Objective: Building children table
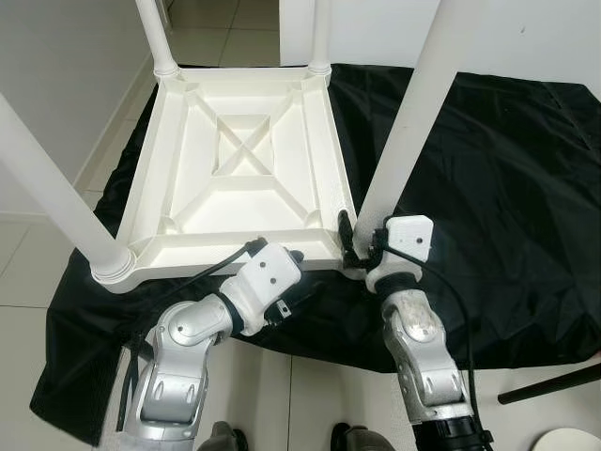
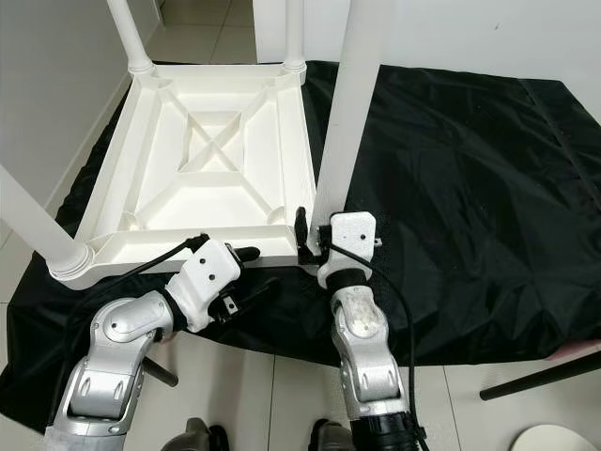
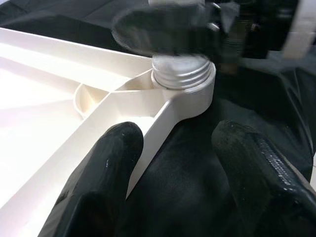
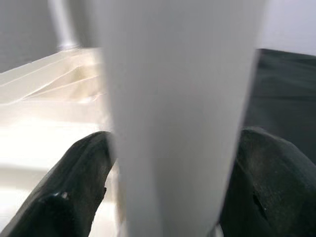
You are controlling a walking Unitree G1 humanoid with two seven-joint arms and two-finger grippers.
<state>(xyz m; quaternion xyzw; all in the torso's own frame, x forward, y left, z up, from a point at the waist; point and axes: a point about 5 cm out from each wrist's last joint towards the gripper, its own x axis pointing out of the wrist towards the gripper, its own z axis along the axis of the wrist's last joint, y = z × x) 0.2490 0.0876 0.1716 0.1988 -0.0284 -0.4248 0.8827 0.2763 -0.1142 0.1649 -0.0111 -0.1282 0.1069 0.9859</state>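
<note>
Pale floor tiles [image 1: 310, 395] run under a black cloth [image 1: 507, 188] that I see spread across the floor, with a white wall [image 1: 56, 85] on the left. On that cloth lies the white children table [image 1: 239, 169], upside down, its ribbed underside facing up at me and a cross-shaped brace in the middle.

Legs stand up from its corners: two at the far side, one at the near left corner [image 1: 56, 193], and one at the near right corner [image 1: 413, 122], which rises steeply towards the head camera. In the left wrist view the near right corner socket [image 3: 183, 86] shows a grey threaded collar where that leg meets it.

My right pincer [image 1: 352, 242] is at the foot of the near right leg, its two black fingers [image 4: 74, 182] set on either side of the white shaft, open around it, as the right wrist view shows. My left pincer [image 1: 293, 272] sits just beside the table's near edge, low over the cloth, pointing towards the near right corner; its fingers [image 3: 103, 173] are spread, one lying over the table's rim, the other over the cloth, gripping nothing.

At the near right, off the cloth, a dark thin bar [image 1: 549, 383] lies on the tiles next to a pale round object [image 1: 568, 442].
</note>
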